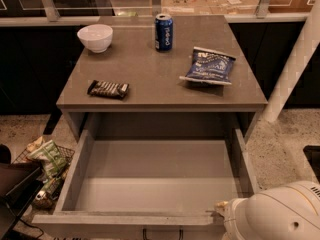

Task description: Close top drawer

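Observation:
The top drawer (155, 176) is pulled wide out of the grey cabinet and its grey box is empty. Its front panel (130, 220) runs along the bottom of the camera view, with the dark bar handle (161, 232) just showing at centre. My gripper (221, 205) is at the drawer's front right corner, right by the top edge of the front panel. Only a pale tip of it shows ahead of my white arm housing (280, 214), which covers the rest.
On the cabinet top (150, 69) are a white bowl (95, 37), a blue soda can (163, 31), a blue chip bag (209, 65) and a dark snack bar (108, 88). A wire basket of snack packets (45, 166) sits on the floor at left. A white post (295, 69) stands at right.

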Robot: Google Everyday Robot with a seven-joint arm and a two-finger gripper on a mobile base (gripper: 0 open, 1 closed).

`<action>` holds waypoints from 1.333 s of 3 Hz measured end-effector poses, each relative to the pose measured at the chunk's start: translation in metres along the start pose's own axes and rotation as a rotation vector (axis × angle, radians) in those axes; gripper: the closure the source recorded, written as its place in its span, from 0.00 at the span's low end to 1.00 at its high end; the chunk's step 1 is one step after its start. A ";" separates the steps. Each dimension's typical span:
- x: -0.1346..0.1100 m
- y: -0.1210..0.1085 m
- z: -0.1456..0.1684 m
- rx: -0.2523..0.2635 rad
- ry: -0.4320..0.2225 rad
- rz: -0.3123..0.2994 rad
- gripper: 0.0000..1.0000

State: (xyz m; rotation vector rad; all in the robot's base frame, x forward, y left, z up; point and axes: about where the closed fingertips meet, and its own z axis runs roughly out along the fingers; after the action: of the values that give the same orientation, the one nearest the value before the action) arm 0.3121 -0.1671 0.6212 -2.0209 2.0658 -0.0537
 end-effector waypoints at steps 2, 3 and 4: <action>-0.001 0.000 -0.001 0.000 0.002 -0.004 0.88; -0.001 0.000 -0.001 0.001 0.003 -0.005 1.00; -0.001 -0.006 -0.001 0.002 0.013 -0.017 1.00</action>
State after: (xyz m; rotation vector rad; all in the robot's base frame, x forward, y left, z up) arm 0.3174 -0.1666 0.6234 -2.0425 2.0556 -0.0718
